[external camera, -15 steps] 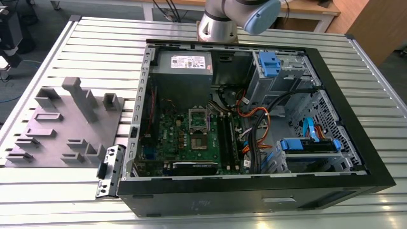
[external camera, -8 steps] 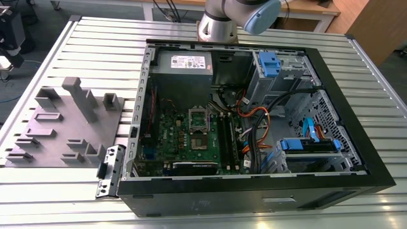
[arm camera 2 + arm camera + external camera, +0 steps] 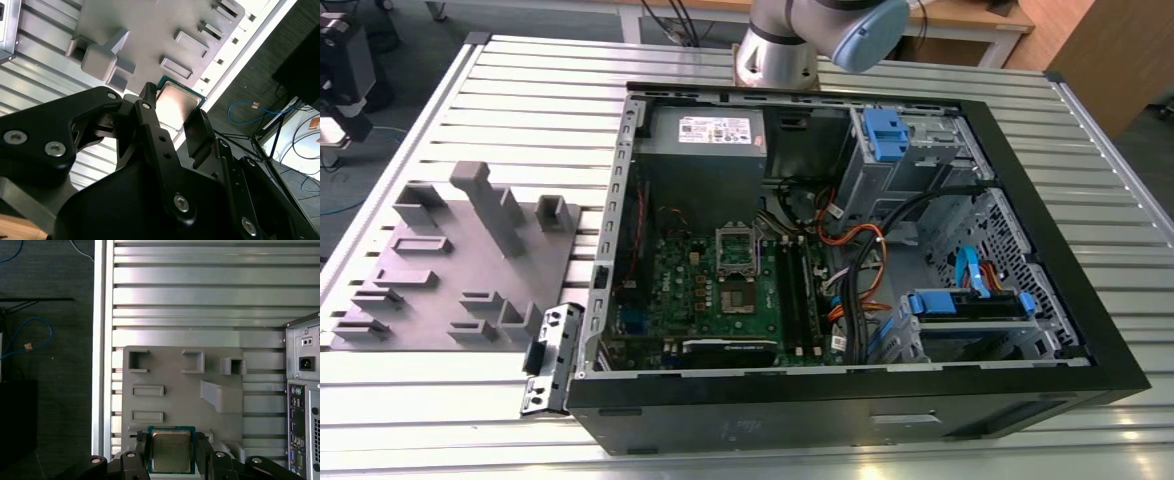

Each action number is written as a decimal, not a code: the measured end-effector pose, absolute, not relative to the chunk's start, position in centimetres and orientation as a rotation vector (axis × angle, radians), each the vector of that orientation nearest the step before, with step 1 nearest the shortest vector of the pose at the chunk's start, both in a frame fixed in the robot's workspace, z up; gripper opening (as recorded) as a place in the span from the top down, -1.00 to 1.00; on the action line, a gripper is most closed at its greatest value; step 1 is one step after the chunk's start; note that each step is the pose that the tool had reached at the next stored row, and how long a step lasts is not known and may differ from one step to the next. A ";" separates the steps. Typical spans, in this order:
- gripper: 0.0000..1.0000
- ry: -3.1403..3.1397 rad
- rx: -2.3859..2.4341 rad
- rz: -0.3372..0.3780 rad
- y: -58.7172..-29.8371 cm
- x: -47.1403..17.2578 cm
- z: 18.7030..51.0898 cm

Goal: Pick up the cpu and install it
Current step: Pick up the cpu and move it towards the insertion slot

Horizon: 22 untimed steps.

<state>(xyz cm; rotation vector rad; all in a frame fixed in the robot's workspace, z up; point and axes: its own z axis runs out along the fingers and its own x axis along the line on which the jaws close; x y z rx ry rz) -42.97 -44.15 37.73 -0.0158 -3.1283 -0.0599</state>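
The jaws are clamped on the cpu (image 3: pixel 171 450), pressing on 2 opposite edges so that its silver top stays bare between them. It sits over the grey tray (image 3: pixel 220 405), which lies on the slatted desk (image 3: pixel 200 285) just beside the computer case (image 3: pixel 302 390). It is clear of the tray.

I judge the step in hand to be the pick-up. To do it well, the hold should stay on the rim only, firm enough that the thin chip cannot slip yet not so hard that it bends or skews. The chip should stay flat, since a tilt in the jaws would likely spoil the seating. A straight rise should avoid catching on the tray's raised blocks.

The first wrist view looks square down on the chip and shows it centred and level between the jaws. In the second wrist view the cpu (image 3: pixel 177 105) is seen at a slant, which shows its green edge and hints at a gap beneath it. The exterior view gives what both wrist views lack: the open case (image 3: pixel 854 400), the green motherboard (image 3: pixel 720 290) and the socket (image 3: pixel 744 297), well apart from the tray (image 3: pixel 440 270).
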 end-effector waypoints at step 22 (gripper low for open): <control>0.06 -3.128 -0.016 -0.060 -44.1 -40.8 37.7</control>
